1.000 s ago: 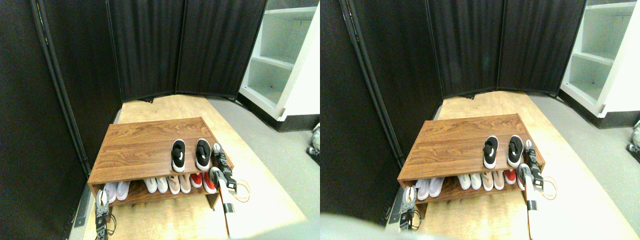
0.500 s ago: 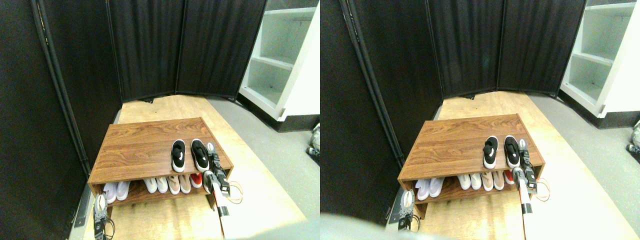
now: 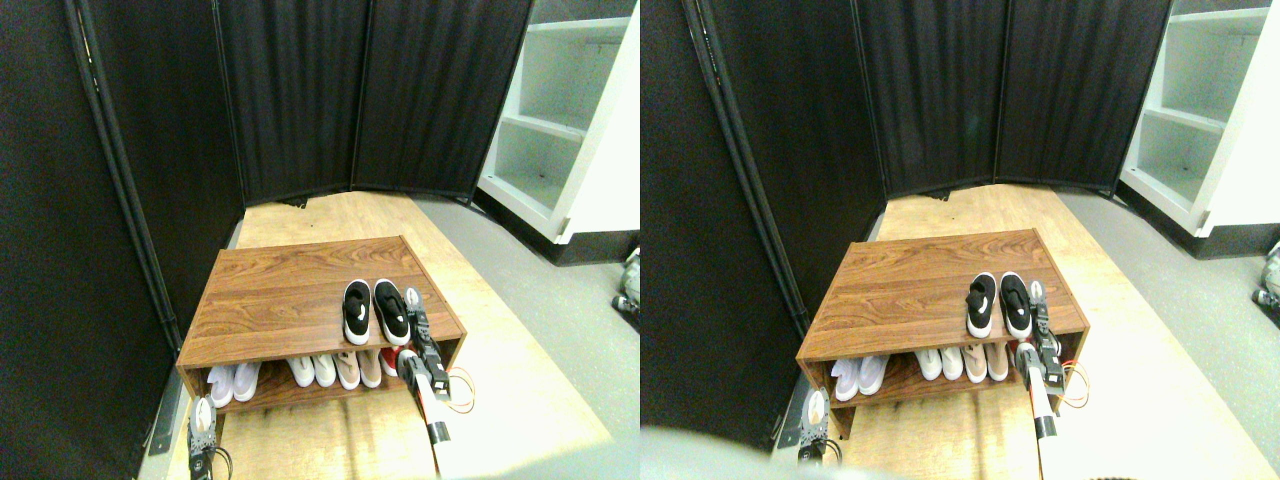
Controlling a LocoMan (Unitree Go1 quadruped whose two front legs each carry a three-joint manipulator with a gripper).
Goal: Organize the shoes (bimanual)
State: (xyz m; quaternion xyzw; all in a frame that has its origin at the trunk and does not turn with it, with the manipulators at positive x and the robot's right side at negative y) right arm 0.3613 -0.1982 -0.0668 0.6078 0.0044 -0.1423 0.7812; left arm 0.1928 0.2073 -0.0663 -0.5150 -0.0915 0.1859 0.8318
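Note:
Two small black shoes with white soles stand side by side on top of the wooden rack (image 3: 280, 290), toes toward me. The left shoe (image 3: 356, 311) shows a white mark; the right shoe (image 3: 392, 311) sits close against it, nearly touching. My right gripper (image 3: 413, 303) reaches up over the rack's front right corner and lies along the right shoe's outer side, touching or almost touching it. My left gripper (image 3: 203, 418) hangs low by the rack's front left corner, away from both shoes.
The rack's lower shelf holds white pairs (image 3: 232, 380), a beige pair (image 3: 358, 369) and a red shoe (image 3: 390, 360). Black folding screens (image 3: 300, 100) close the back and left. A white shelf unit (image 3: 560, 120) stands at the back right.
My right gripper has moved left along the rack top, and the right black shoe has slid left with it until it sits beside the left one. The left gripper has sunk slightly.

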